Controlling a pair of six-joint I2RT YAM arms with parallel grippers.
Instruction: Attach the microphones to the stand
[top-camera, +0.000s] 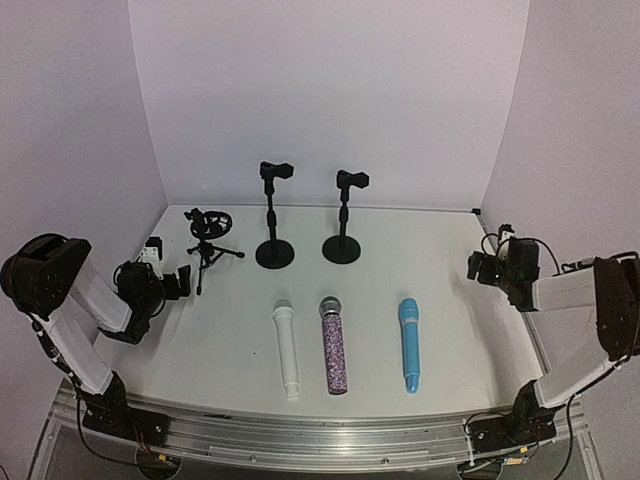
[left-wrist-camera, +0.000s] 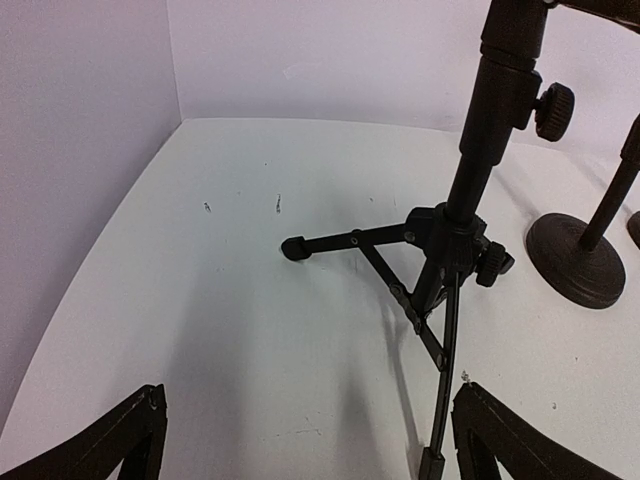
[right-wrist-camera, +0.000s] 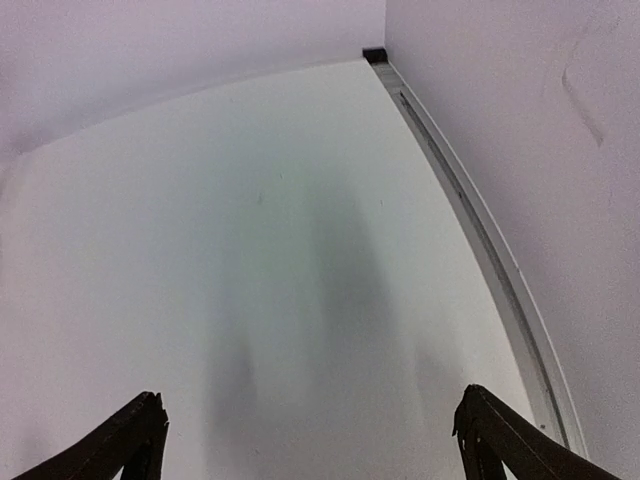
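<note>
Three microphones lie side by side near the front of the table: a white one (top-camera: 287, 350), a purple-glitter one with a silver mesh head (top-camera: 333, 345) and a light blue one (top-camera: 409, 344). Behind them stand two black round-base stands with clips (top-camera: 273, 214) (top-camera: 343, 215) and a small black tripod stand (top-camera: 208, 240), which also shows in the left wrist view (left-wrist-camera: 447, 250). My left gripper (top-camera: 178, 283) is open and empty at the far left, just beside the tripod's legs. My right gripper (top-camera: 478, 266) is open and empty at the far right, over bare table.
White walls close the table at the back and sides. A metal rail (right-wrist-camera: 480, 240) runs along the right edge. A round stand base (left-wrist-camera: 575, 255) shows right of the tripod in the left wrist view.
</note>
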